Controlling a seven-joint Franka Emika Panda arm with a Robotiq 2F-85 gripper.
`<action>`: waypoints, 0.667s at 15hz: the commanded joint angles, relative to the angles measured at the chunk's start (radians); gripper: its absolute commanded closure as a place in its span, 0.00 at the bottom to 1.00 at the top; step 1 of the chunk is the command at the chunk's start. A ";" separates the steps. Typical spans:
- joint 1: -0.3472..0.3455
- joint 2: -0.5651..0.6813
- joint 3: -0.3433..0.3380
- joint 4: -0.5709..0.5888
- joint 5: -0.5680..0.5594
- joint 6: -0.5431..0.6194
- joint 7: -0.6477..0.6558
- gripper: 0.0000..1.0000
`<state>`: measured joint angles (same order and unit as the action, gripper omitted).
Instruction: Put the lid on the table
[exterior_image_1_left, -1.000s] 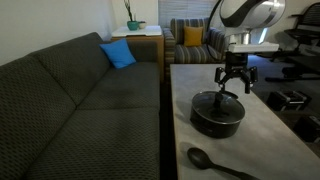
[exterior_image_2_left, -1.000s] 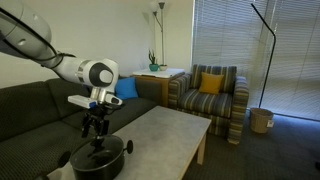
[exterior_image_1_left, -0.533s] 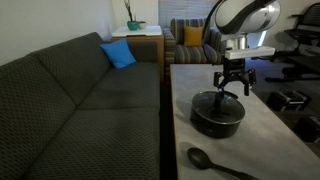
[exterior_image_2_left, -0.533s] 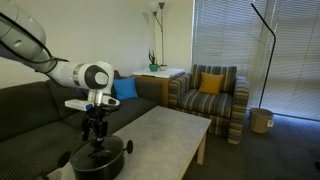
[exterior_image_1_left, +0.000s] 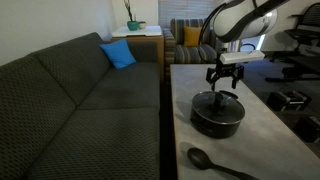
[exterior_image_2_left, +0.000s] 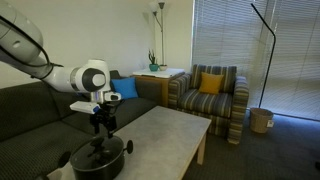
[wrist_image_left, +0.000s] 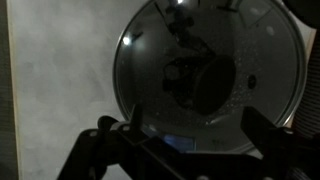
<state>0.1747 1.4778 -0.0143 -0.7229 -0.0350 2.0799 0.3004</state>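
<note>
Above the lid (exterior_image_1_left: 217, 101), downturned spread claw (exterior_image_1_left: 222, 88)

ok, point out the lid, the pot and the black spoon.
lid (wrist_image_left: 210, 75): wrist view, middle of the glass.
pot (exterior_image_1_left: 218, 125): in an exterior view, black side wall.
black spoon (exterior_image_1_left: 199, 155): in an exterior view, its bowl.

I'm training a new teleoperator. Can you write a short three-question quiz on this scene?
1. True or false: the round clear glass lid lies directly on the light grey stone-like table.
2. The gripper above the black round pot is: A open, B shut on the lid, C shut on the pot.
3. Fill in: on the table near the pot lies a black ____.
Key: 1 false, it covers the pot; 2 A; 3 spoon.
</note>
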 joint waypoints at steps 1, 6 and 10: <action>0.007 0.000 0.002 -0.057 -0.010 0.155 -0.062 0.00; -0.012 0.001 0.053 -0.108 0.024 0.169 -0.158 0.00; -0.017 0.002 0.058 -0.135 0.044 0.168 -0.159 0.00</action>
<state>0.1732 1.4795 0.0304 -0.8293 -0.0110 2.2223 0.1665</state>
